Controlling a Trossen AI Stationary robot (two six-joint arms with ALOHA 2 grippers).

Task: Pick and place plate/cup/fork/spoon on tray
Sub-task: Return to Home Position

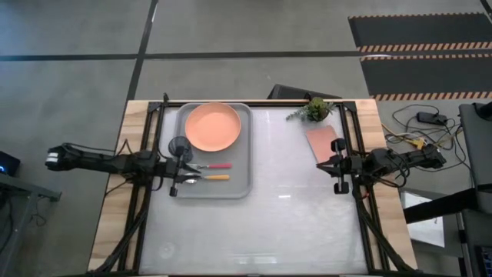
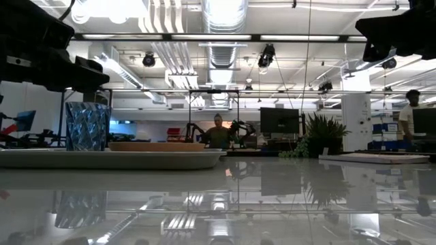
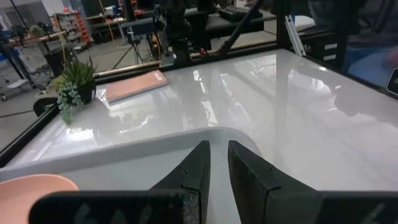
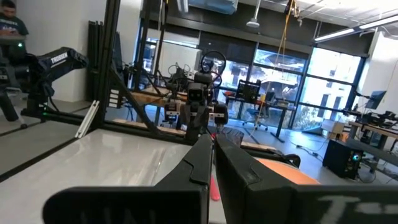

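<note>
The tray (image 1: 244, 146) lay at the table's ten o'clock, holding everything. The plate (image 1: 213, 127) filled its twelve o'clock end; the cup (image 1: 179, 145) stood at the plate's eight o'clock. The fork (image 1: 211, 166) and spoon (image 1: 209, 178) lay side by side at six o'clock. The left gripper (image 1: 184, 171) hovered by their heads, fingers nearly closed, empty. The right gripper (image 1: 332, 169) waited at three o'clock, shut.

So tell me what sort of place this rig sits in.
Probably a robotics lab or industrial workshop. The low view shows exposed ceiling ducts and a monitor on benches behind the table; the right wrist view shows another robot arm beyond it.
</note>
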